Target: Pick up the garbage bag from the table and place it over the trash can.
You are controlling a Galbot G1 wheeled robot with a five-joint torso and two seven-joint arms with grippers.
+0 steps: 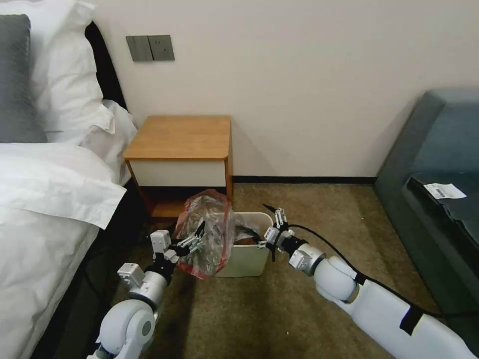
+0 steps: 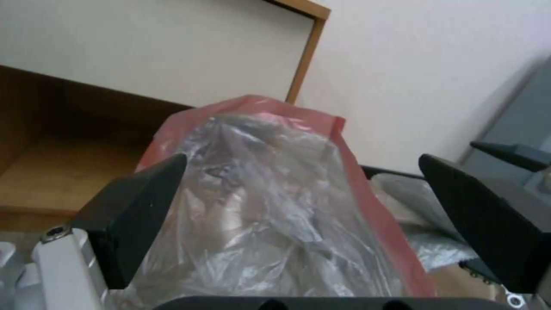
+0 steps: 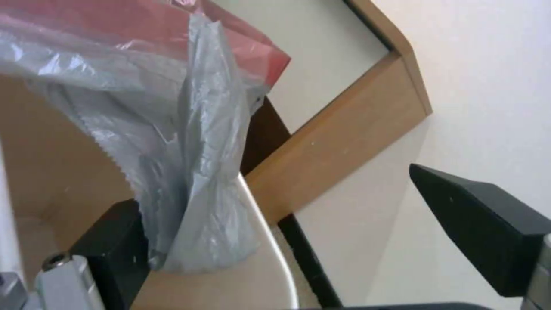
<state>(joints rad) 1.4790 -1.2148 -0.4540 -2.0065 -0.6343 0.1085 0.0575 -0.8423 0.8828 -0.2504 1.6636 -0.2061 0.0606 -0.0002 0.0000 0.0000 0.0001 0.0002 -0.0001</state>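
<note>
1 thin crinkly clear plastic garbage bag (image 1: 207, 234) w/ red rim, off the table, bunched up standing over the left end of the trash can, top of it reaching up in front of the lower shelf. 1 small cream-white plastic trash can (image 1: 249, 259), rect w/ rounded corners, on the brown carpet (image 1: 299, 219) just in front of the nightstand; part of the bag drapes inside it, rest hangs outside on the robot's left. 1 light-brown wooden table (image 1: 182, 137) w/ white drawer front + open lower shelf, against the wall, top bare. 2 grippers at work. Left gripper (image 1: 197, 238) low at the can's left end, right against the bag; left wrist view: 2 black fingers (image 2: 135, 215) spread wide, bag (image 2: 270, 206) sits between them, touching the one finger, other finger apart from it, so nothing pinched. Right gripper (image 1: 275, 225) at the can's right end, just above the rim; right wrist view: 2 black fingers (image 3: 488, 232) spread wide too, one finger down at the can's rim (image 3: 270, 241) w/ a fold of bag (image 3: 189, 172) hanging against it, other finger out in free air. Not gripping. Around: 1 bed w/ white linen (image 1: 50, 199) on the robot's left, 1 dark teal sofa (image 1: 439, 164) on its right w/ 1 white paper slip (image 1: 444, 190) on it, 2 grey wall switch plates (image 1: 149, 48) above the table.
</note>
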